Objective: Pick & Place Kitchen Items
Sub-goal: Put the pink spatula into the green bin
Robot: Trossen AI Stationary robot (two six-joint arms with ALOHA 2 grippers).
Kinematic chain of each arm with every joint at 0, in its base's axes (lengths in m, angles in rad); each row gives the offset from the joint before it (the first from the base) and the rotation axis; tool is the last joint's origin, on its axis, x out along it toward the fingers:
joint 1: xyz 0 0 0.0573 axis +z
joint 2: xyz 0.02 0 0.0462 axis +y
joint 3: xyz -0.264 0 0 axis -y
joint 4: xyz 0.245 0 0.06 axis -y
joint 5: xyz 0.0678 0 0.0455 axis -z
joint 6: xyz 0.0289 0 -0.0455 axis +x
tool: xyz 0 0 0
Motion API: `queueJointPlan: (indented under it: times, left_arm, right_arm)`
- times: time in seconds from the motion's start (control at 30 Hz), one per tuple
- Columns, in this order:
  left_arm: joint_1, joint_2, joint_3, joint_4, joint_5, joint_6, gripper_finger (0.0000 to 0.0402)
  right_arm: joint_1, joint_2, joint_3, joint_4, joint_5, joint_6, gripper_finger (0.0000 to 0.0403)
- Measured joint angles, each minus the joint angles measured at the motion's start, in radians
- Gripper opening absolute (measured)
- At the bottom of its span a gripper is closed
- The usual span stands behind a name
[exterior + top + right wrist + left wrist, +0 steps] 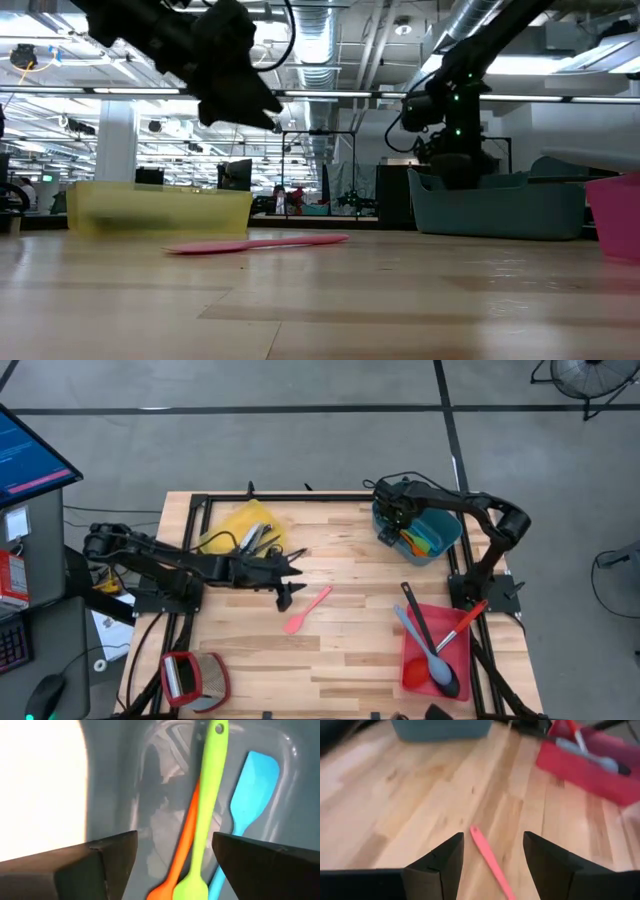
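Over the teal bin (447, 542), the right gripper (170, 852) spreads its fingers above three spatulas (207, 795); the left gripper (492, 857), fingers wide, hovers above the pink spatula (308, 610) on the counter (340, 660).

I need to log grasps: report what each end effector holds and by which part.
Nothing is held. The left end effector is open above the pink spatula on the table. The right end effector is open over the teal bin, its spatulas lying free below.
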Motion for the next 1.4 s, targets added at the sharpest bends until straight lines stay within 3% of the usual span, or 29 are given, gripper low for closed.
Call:
queueJointPlan:
  times: [0.2, 0.5, 0.67, 0.93, 1.4]
  left_arm:
    - [-0.075, 0.032, 0.000, -0.147, -0.013, -0.108, 0.0188]
    - [-0.183, 0.219, 0.007, -0.132, -0.036, -0.299, 0.0188]
    - [-0.221, 0.318, 0.062, -0.120, -0.044, -0.320, 0.0188]
    - [-0.249, 0.429, 0.156, -0.122, -0.209, -0.306, 0.0188]
    - [-0.317, 0.496, 0.165, -0.162, -0.199, -0.438, 0.0181]
  right_arm:
    - [0.025, -0.099, 0.000, -0.014, 0.002, 0.048, 0.0254]
    - [0.029, -0.300, 0.000, -0.031, 0.002, 0.151, 0.0254]
    - [0.029, -0.373, 0.000, -0.031, 0.002, 0.189, 0.0254]
    - [0.035, -0.406, 0.000, -0.042, -0.003, 0.208, 0.0254]
    - [0.064, -0.398, 0.000, -0.039, -0.024, 0.209, 0.0254]
